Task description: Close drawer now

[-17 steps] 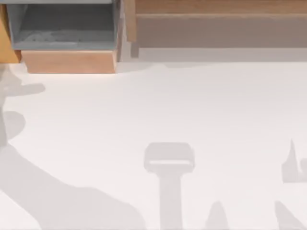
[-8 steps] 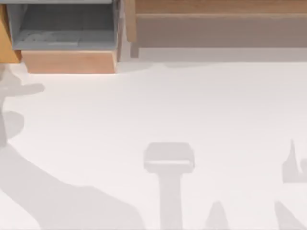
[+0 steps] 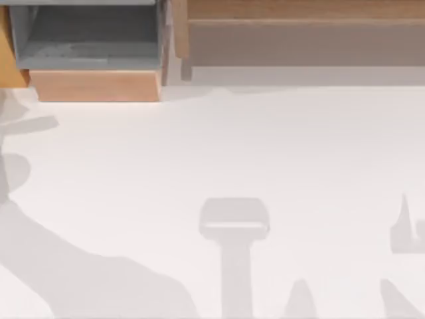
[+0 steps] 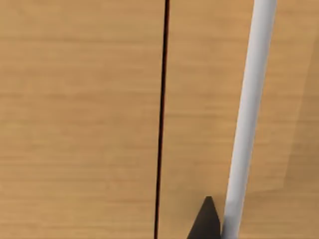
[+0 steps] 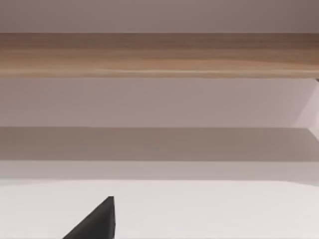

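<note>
Sitting pulled out at the worktop's [image 3: 219, 153] far left, the drawer [image 3: 93, 85] is showing its grey floor, beside the wide ledge [image 3: 305, 43]. My left hand [image 4: 205, 224] is hovering close to a wooden panel [image 4: 79, 119] with a white bar [image 4: 249, 114]; its grip I cannot tell. My right hand [image 5: 94, 221] is facing the ledge, grip likewise unclear.

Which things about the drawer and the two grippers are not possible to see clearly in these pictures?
- Drawer, top view: its back is cut off by the upper edge, so how far it stands open is unclear.
- Left gripper, left wrist view: one dark fingertip beside a grey bar, the rest cut off by the edge; open or shut is unknown.
- Right gripper, right wrist view: one dark tip, cut off likewise, facing the wooden ledge.
</note>
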